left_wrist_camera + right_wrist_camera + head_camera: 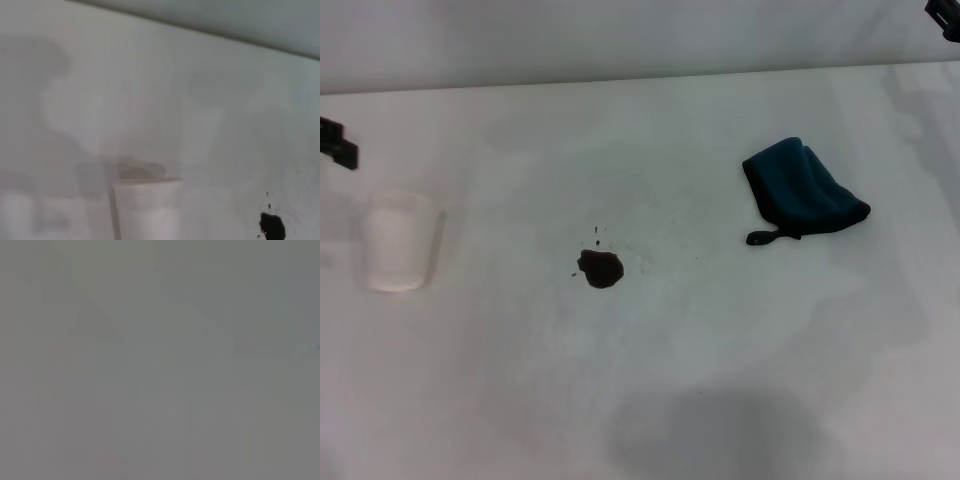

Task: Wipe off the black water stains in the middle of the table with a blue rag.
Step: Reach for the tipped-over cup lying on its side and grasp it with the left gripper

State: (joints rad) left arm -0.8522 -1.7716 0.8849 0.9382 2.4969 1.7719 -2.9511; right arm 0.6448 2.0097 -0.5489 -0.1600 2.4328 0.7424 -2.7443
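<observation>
Table (pixel 720 400): white, matte, fills the head view. Rag (pixel 802 188): teal-blue, folded, lying flat on the robot's right side, dark loop tag toward the near edge, nothing touching it. Cup (pixel 398 243): white paper, lying on its side, on the left side, well apart from the rag. Stains (pixel 600 268): small black-brown blotch mid-table between cup and rag, a few specks just beyond it. Left gripper (pixel 334 142): only a dark tip at the left edge, beyond the cup; grip cannot be told. Right gripper (pixel 946 18): dark tip in the far right corner; grip likewise cannot be told.

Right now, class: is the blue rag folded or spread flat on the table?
Folded. The blue rag lies bunched in layered folds on the table, its loop tag sticking out, untouched, apart from the black water stains.
</observation>
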